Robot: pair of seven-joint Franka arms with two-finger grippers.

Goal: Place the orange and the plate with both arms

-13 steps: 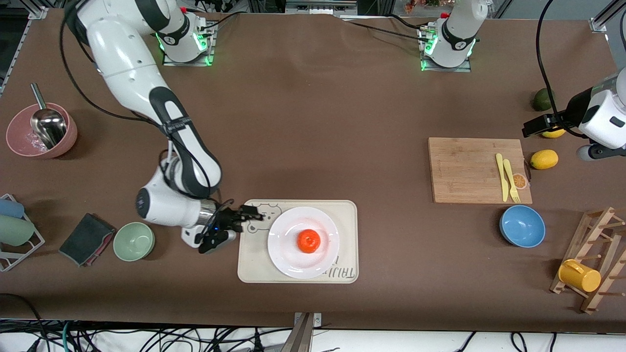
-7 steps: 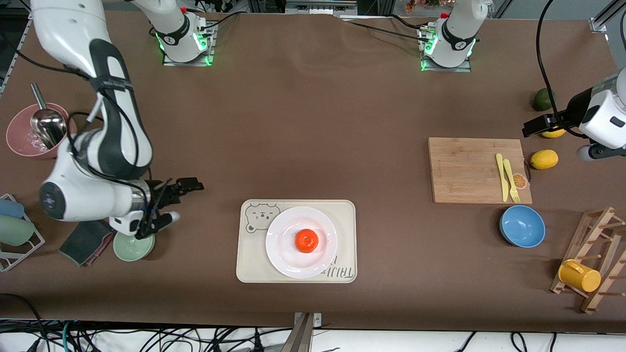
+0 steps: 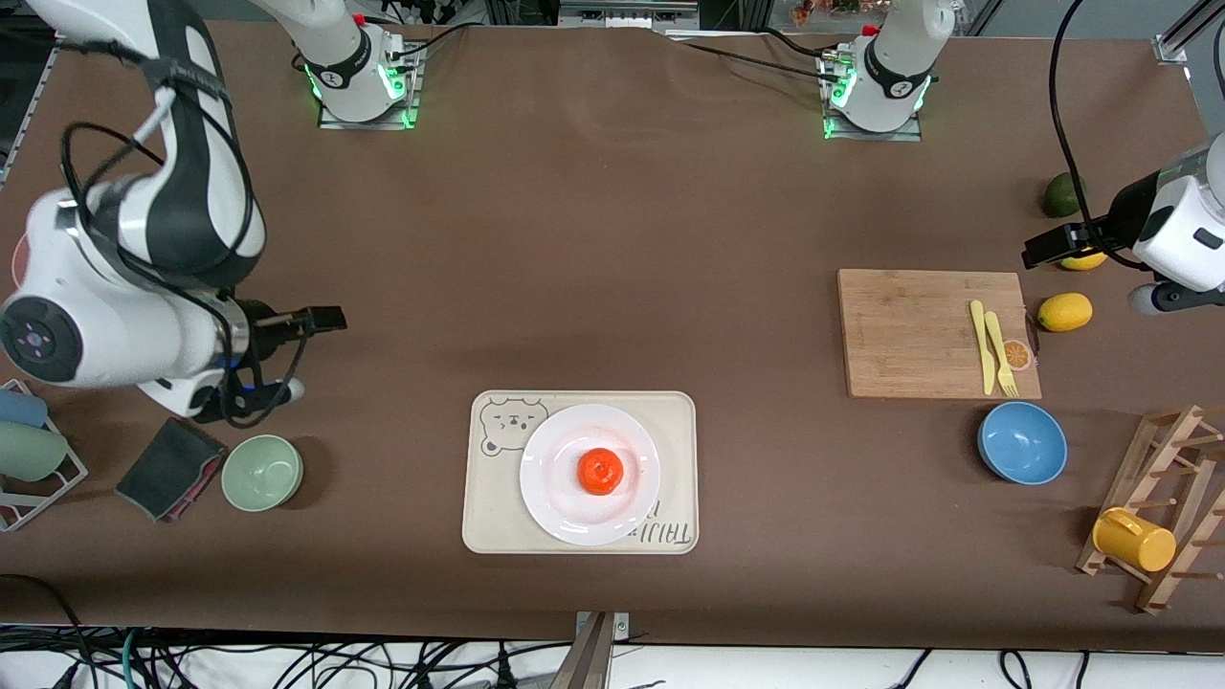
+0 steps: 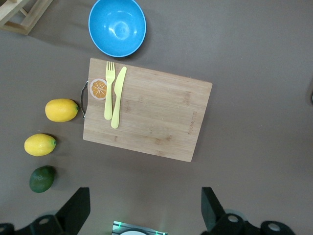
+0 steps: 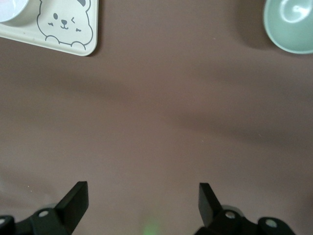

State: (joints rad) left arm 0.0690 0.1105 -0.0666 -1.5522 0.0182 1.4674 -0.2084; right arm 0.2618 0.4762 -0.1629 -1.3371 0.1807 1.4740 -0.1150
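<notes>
The orange (image 3: 600, 471) sits in the middle of the white plate (image 3: 550, 500). The plate rests on the cream bear-print tray (image 3: 488, 522), near the table's front edge. My right gripper (image 3: 308, 354) is open and empty, over bare table between the tray and the right arm's end. In the right wrist view the gripper (image 5: 142, 198) shows wide-apart fingers, with the tray's bear corner (image 5: 63, 24) and a sliver of plate (image 5: 7, 7). My left gripper (image 3: 1091, 276) waits open and empty over the lemons; the left wrist view shows them beside the wooden board.
A green bowl (image 3: 262, 472) and a dark cloth (image 3: 170, 467) lie under the right arm. A wooden board (image 3: 919, 333) with a yellow fork and knife, a blue bowl (image 3: 1022, 442), lemons (image 3: 1064, 312), a dark green fruit (image 3: 1060, 194) and a rack with a yellow mug (image 3: 1134, 539) are at the left arm's end.
My right gripper has drawn away from the tray's edge toward the right arm's end of the table and risen. The tray with plate and orange shifted slightly. The left arm has not moved.
</notes>
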